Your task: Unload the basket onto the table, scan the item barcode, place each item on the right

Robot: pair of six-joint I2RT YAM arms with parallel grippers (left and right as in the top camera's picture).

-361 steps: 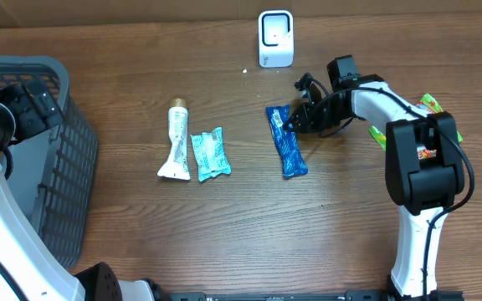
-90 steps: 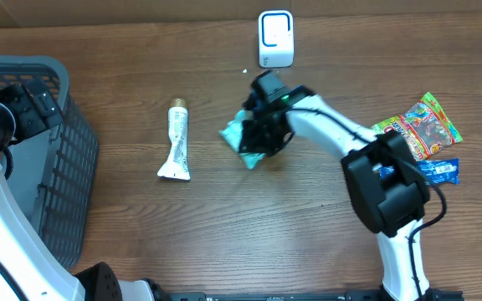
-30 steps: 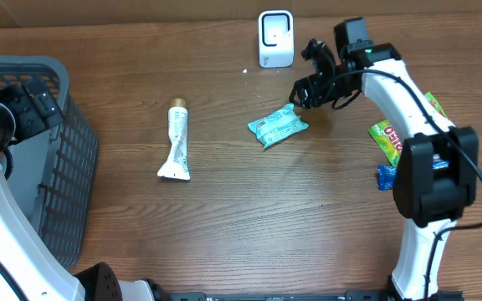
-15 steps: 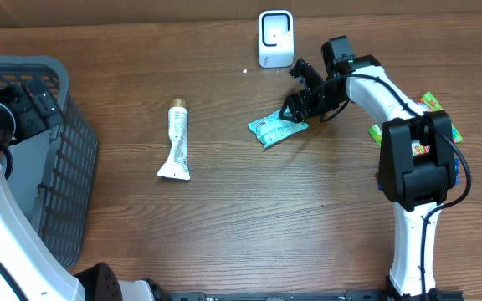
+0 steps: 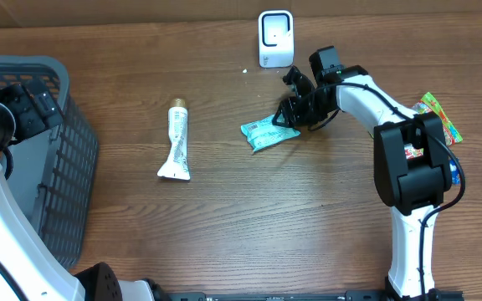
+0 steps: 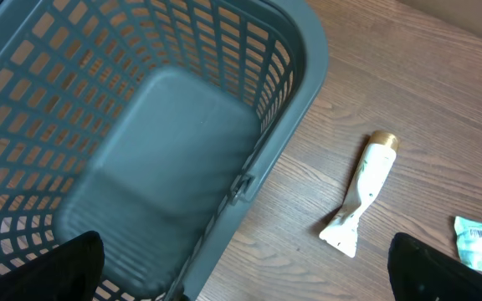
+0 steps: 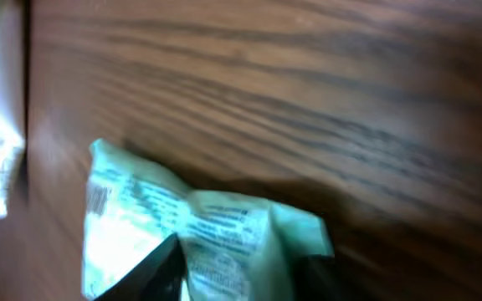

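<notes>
Since teal pkt looks like thin crinkly film, we judge it light, soft, bit slippery. It lies flat mid-table, near scanner. Best hold: sealed end, print left uncovered. R gripper sits at that end, fingers either side of pkt edge; clamped or not, we can't tell. Tube well apart. Basket at far L side, L gripper over it, jaws wide apart. Snack bags beside R arm. We see nothing btwn pkt & scanner.
</notes>
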